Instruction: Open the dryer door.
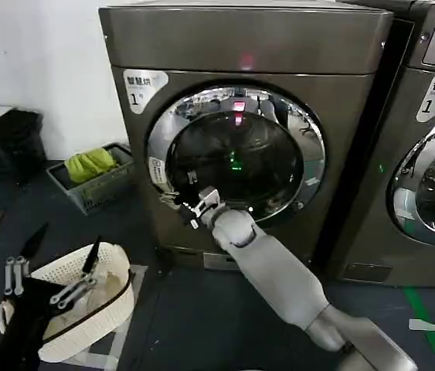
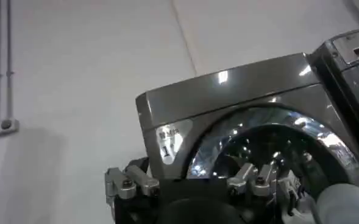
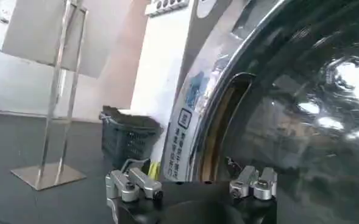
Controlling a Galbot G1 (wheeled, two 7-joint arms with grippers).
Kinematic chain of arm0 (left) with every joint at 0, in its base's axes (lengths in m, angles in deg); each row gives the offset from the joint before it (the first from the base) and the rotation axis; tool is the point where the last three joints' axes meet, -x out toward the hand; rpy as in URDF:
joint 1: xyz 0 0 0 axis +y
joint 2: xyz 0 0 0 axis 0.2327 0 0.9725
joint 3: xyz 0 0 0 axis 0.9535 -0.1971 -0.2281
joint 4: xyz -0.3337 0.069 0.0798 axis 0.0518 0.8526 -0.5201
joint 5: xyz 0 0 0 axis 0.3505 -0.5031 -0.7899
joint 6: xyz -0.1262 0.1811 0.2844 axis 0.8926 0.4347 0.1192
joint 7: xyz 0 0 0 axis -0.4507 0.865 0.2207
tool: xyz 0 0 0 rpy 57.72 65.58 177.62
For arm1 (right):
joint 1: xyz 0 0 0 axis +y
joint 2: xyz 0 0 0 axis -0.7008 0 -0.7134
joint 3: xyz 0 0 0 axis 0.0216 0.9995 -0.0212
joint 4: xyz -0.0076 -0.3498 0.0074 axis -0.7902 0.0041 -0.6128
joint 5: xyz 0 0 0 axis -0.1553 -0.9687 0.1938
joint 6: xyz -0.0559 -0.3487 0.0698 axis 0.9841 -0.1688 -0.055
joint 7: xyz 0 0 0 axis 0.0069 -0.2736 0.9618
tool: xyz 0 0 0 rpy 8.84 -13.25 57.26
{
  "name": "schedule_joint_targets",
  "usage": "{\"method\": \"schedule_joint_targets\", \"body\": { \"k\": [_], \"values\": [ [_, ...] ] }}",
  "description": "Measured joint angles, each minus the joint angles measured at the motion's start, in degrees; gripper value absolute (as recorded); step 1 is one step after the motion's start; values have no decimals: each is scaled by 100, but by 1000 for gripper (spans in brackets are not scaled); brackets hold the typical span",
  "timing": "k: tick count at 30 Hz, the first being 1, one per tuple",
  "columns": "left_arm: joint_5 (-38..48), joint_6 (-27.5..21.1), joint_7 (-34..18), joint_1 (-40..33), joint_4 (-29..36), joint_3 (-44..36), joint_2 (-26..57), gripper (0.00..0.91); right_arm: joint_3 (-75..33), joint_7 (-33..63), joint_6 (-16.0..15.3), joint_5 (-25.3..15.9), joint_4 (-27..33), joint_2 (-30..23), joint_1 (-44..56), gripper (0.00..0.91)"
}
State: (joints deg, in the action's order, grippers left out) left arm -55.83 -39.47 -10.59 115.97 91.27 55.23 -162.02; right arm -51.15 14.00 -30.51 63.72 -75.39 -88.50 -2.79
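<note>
Dryer door (image 1: 236, 158) looks barely ajar on the dryer (image 1: 248, 46); my right pincer (image 1: 188, 207) sits open at its lower-left rim, risking slipping off the chrome. Left pincer (image 1: 47, 282) idles open, near-left.

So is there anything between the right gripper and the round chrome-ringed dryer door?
Nothing visible: the right gripper is already at the lower-left edge of the chrome-ringed dryer door. The white laundry basket sits off to the left.

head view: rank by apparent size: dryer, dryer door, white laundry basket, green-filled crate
1. dryer
2. dryer door
3. white laundry basket, though it sits nearer the camera
4. crate, set farther back
</note>
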Motion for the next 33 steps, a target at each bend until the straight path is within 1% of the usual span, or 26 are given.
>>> {"method": "schedule_joint_targets", "body": {
  "k": [16,23,33],
  "values": [
    [0,5,0,28,0,15,-6,907,-47,-293,94,-37,371,-189,-129,907],
    [0,11,0,28,-3,18,-7,907,-47,-620,186,0,401,-117,-159,907],
    [0,20,0,37,-13,16,-5,907,94,-952,329,167,465,-7,-276,907]
  ]
}}
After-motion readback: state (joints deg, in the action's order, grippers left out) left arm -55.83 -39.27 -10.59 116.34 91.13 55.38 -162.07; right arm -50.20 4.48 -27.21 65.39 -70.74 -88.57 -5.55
